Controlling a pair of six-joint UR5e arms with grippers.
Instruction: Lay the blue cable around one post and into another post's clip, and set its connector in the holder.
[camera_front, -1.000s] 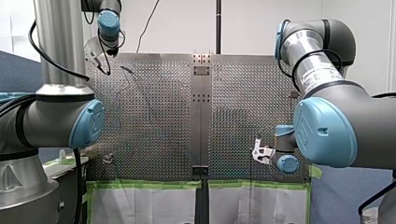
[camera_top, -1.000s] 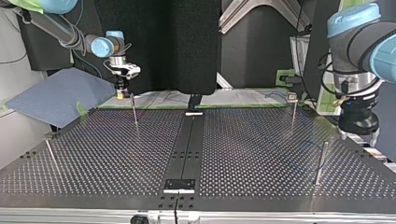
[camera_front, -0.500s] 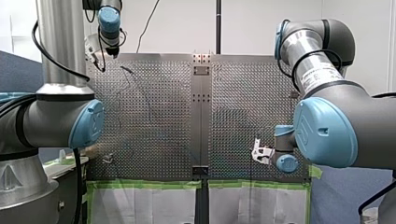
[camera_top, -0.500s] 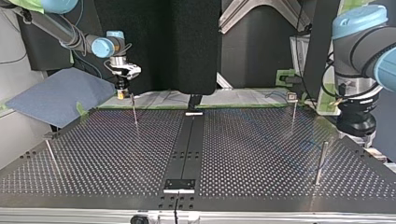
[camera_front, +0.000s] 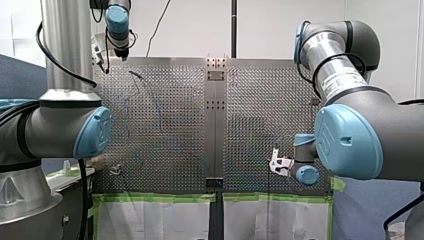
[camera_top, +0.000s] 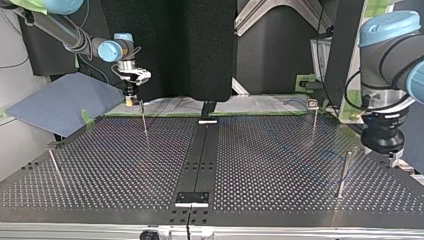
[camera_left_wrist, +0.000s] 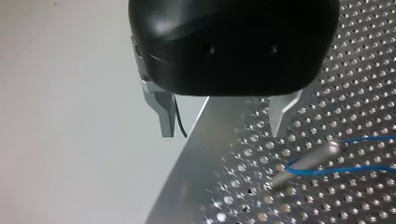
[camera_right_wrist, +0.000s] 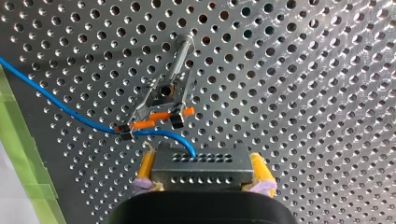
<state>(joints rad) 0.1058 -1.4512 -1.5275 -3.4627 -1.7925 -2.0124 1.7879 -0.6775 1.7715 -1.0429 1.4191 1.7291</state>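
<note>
Evidently the routing is mostly done, and what remains, as I judge it, is seating the connector (camera_right_wrist: 201, 163). My right gripper (camera_right_wrist: 203, 176) has its fingers pinching that grey block between yellow pads (camera_right_wrist: 145, 170). The blue cable (camera_right_wrist: 60, 105) leaves the block's front face, curves just ahead of the fingers to the orange-tipped end of the clip (camera_right_wrist: 161, 100) on its post (camera_right_wrist: 183, 51), then runs off across the perforated tabletop (camera_top: 280, 165). In the top view this gripper sits at the upper left of the frame, near the tabletop's far edge; in the front view it is low and right of centre. My left gripper (camera_left_wrist: 223, 119) is at the right edge of the top view, fingers spread with nothing between them, hovering over the tabletop's border. Just beside it, in the left wrist view, a plain post (camera_left_wrist: 306, 161) carries a loop of the cable around it. I cannot pick out the holder with certainty in any view, so finding it comes first. To do the step well, the right arm should carry the connector along a path that leaves the short length between block and clip slack, since a pull would likely drag the cable out of the clip or tighten the loop at the plain post. The block should be held level in the pads, squared up to the holder before it goes down, and pressed home. Only then should the fingers spread. The left arm does best well clear of the cable's run.
</note>
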